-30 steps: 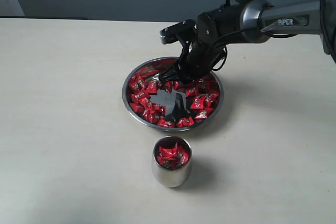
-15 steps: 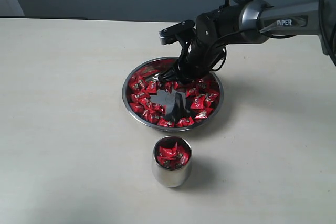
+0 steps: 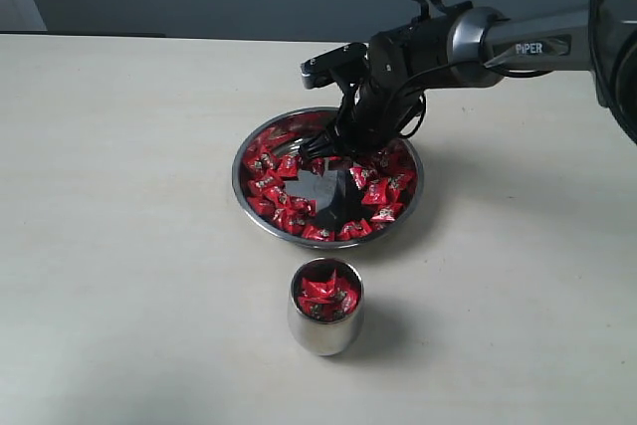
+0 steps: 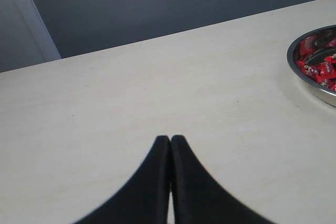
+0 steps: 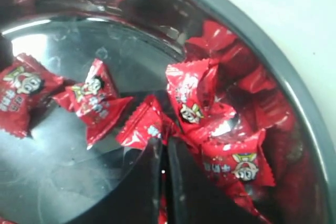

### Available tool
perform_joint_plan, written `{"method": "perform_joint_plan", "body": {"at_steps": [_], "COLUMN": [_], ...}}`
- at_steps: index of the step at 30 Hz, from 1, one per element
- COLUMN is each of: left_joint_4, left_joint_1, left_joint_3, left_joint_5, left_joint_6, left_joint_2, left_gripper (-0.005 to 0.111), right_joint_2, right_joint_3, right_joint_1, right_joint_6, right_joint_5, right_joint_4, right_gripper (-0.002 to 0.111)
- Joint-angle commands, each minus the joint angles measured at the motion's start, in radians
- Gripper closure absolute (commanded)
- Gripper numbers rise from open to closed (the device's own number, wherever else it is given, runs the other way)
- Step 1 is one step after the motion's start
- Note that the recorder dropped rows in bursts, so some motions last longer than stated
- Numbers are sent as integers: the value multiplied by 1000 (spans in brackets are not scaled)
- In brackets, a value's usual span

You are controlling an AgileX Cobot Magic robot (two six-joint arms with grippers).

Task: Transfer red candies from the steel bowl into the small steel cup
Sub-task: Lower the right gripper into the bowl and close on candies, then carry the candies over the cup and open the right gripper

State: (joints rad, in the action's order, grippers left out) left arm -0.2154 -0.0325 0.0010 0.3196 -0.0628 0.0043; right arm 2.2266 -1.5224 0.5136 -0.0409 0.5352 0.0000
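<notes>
Red foil is what we are dealing with: the candies lie in a ring against the wall of the bowl, whose polished middle is bare. More of them already sit in the cup, which stands apart from the bowl on the table.

Our right claw is down inside the bowl, at the side away from the cup. Its jaws are pressed together, with the tips at the crimped edge of one candy. A sliver of red shows between them, yet we cannot tell whether a wrapper is truly nipped. The left claw is closed too, empty, over bare table beside the bowl.

We judge each candy light, crinkly and slippery, likely to skate on the steel or pull loose from a thin grip. A hold across the plump middle would serve us better than one on a flared end, where the foil may tear or slide out.
</notes>
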Motion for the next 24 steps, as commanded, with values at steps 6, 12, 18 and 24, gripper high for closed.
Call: {"method": "perform_joint_plan", "body": {"at_steps": [6, 12, 18, 24], "left_joint_4": [0, 0, 0, 0], "left_joint_1": [0, 0, 0, 0], "left_joint_3": [-1, -1, -1, -1], "left_joint_5": [-7, -7, -7, -7], "left_joint_6": [-5, -5, -5, -5], "left_joint_2": [-4, -4, -4, -4], "left_gripper": [106, 106, 106, 106], "right_joint_2": [-79, -192, -299, -385], "right_joint_3": [0, 2, 2, 2], "right_joint_1": [5, 38, 123, 213], "right_joint_6": [1, -12, -37, -37], "right_joint_5": [131, 240, 319, 463], "right_joint_4": [39, 80, 114, 114], "right_gripper": [109, 109, 109, 109]}}
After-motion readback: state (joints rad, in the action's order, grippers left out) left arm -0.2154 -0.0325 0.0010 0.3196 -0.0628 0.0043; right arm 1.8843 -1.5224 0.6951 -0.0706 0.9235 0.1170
